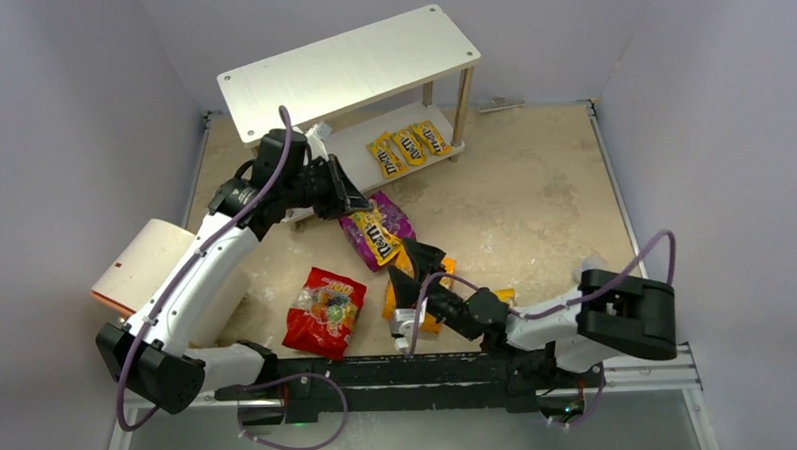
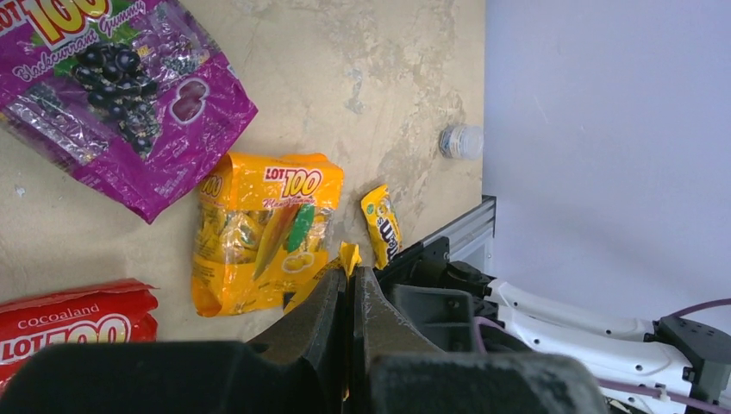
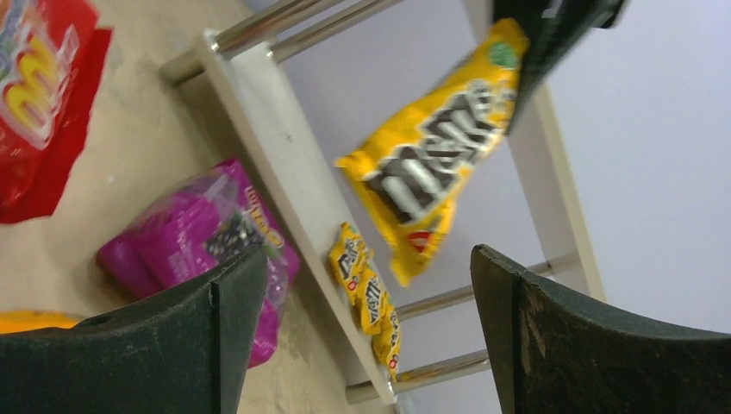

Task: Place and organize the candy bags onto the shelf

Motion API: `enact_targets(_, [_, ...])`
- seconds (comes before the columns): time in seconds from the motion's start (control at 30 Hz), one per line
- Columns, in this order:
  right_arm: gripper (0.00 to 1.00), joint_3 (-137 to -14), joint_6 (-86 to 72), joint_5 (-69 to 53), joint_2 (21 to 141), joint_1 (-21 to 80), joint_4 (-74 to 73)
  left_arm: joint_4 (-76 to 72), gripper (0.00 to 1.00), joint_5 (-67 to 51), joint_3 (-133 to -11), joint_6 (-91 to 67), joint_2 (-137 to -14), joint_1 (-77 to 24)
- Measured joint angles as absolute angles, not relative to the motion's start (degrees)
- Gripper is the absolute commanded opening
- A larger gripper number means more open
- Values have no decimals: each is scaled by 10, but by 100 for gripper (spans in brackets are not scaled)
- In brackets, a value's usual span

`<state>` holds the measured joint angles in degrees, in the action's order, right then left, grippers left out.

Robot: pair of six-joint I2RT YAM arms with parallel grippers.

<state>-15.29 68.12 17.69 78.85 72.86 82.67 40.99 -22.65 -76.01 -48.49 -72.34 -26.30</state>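
Note:
My left gripper (image 1: 360, 202) (image 2: 351, 272) is shut on the top edge of a yellow M&M's packet (image 1: 381, 242) (image 3: 435, 164), which hangs above the purple bag (image 1: 389, 217) (image 2: 112, 95) in front of the shelf (image 1: 349, 65). Three M&M's packets (image 1: 408, 146) (image 3: 371, 302) lie on the shelf's lower board (image 3: 280, 164). My right gripper (image 1: 413, 274) (image 3: 366, 259) is open and empty over the orange bag (image 1: 428, 269) (image 2: 263, 233). The red bag (image 1: 323, 312) (image 2: 69, 323) lies on the floor at front left. Another M&M's packet (image 2: 382, 226) lies beside the orange bag.
A cream cylinder (image 1: 141, 262) lies at the left wall under my left arm. A small clear object (image 1: 590, 269) (image 2: 461, 141) sits on the floor by the right arm. Grey walls close in on three sides. The base rail (image 1: 410, 370) runs along the near edge.

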Motion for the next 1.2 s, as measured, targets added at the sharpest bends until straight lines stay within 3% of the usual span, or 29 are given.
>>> enact_targets(0.3, [83,-194,745,186,905,729,842,416,0,-225,-747,-490,-715,-263])
enact_targets(0.5, [81,-206,744,190,897,729,849,419,0,-222,-721,-493,-713,-263])
enact_targets(0.8, [69,-210,743,189,887,730,856,421,0,-220,-713,-505,-713,-263])
enact_targets(1.2, [69,-208,709,166,859,730,856,410,0,-208,-702,-516,-723,-262])
